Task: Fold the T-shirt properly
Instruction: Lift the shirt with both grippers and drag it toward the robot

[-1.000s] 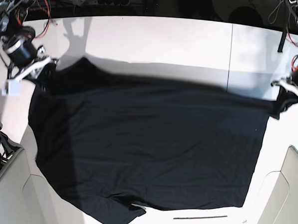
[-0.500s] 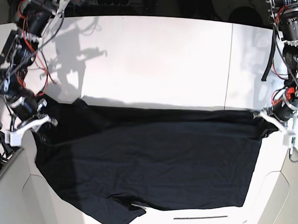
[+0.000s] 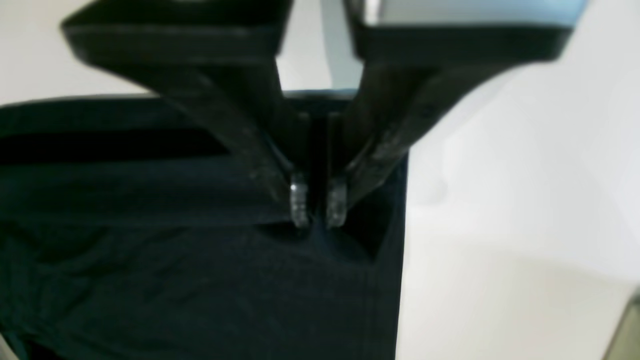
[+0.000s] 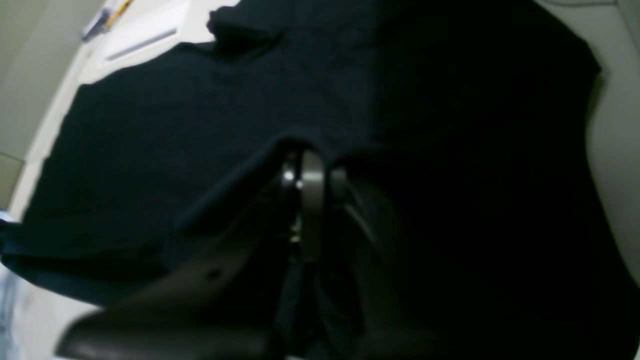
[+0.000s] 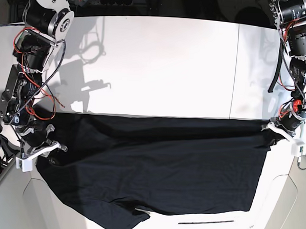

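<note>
While the lower part of the T-shirt [image 5: 155, 171] lies flat across the bottom half of the base view, its upper edge forms a straight fold line at mid frame. At that line's right end the left hand [image 5: 281, 133] pinches fabric; at lower left the right hand [image 5: 40, 150] is likewise closed on cloth. Beyond them the white table [image 5: 161, 63] is bare. This looks like a first lengthwise fold; the sleeves and further folds seem left.
</note>
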Tool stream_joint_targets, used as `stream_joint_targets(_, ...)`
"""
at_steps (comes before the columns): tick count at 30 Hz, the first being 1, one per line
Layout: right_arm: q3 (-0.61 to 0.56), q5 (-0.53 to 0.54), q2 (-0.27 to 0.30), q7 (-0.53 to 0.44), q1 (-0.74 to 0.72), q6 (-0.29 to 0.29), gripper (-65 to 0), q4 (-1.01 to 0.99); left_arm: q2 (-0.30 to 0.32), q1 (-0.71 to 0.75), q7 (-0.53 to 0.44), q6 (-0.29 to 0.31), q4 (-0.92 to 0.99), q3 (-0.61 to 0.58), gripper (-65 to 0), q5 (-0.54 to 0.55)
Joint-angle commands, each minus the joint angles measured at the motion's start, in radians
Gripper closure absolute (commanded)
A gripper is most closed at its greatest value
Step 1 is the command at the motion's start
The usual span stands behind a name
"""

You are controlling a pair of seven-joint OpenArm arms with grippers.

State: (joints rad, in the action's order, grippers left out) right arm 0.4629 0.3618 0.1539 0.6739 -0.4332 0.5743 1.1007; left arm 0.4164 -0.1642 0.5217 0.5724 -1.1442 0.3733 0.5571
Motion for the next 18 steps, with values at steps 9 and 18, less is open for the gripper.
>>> stream_joint_targets(9, -0.007, 0.055, 0.021, 0.084, 0.029, -0.010, -42.3, -0.013, 0.017, -0.021, 0.124, 0.031, 0.010, 0.010, -34.9, 0.080)
stream_joint_targets(18, 0.192, 0.131, 0.027, 0.086, 0.207, -0.014, -42.3, 0.191, 0.016, 0.029, 0.210, 0.076, -0.010, 0.189, -34.9, 0.215)
